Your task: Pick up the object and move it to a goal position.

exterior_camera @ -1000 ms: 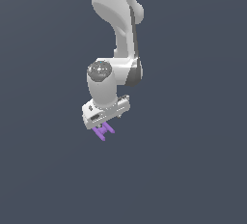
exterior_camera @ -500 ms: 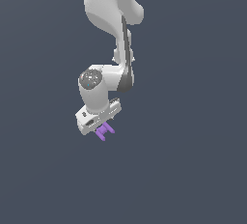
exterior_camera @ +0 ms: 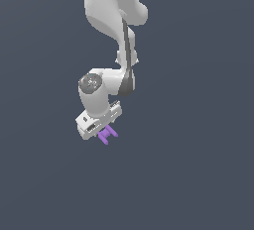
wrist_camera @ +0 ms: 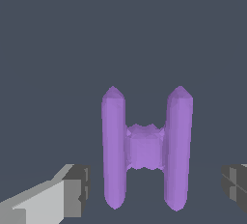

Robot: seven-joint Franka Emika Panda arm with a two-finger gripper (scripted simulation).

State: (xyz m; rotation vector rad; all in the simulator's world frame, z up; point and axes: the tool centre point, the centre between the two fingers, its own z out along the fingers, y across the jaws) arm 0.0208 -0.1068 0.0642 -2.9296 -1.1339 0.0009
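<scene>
The object [exterior_camera: 107, 136] is a small purple H-shaped piece lying on the dark grey floor, just under the white hand of the arm. My gripper [exterior_camera: 102, 130] is down over it. In the wrist view the object [wrist_camera: 144, 148] lies between the two grey fingertips [wrist_camera: 77, 189], with a clear gap on each side. The gripper [wrist_camera: 155, 191] is open and neither finger touches the purple bars. The H's two long bars run straight away from the fingers' line.
Plain dark grey ground fills both views. The white arm [exterior_camera: 106, 21] comes down from the top of the exterior view, bending at a joint [exterior_camera: 92, 85] above the hand.
The arm's upper links have swung toward the exterior view's left and the hand has shifted slightly left and down. The purple piece has stayed in place.
</scene>
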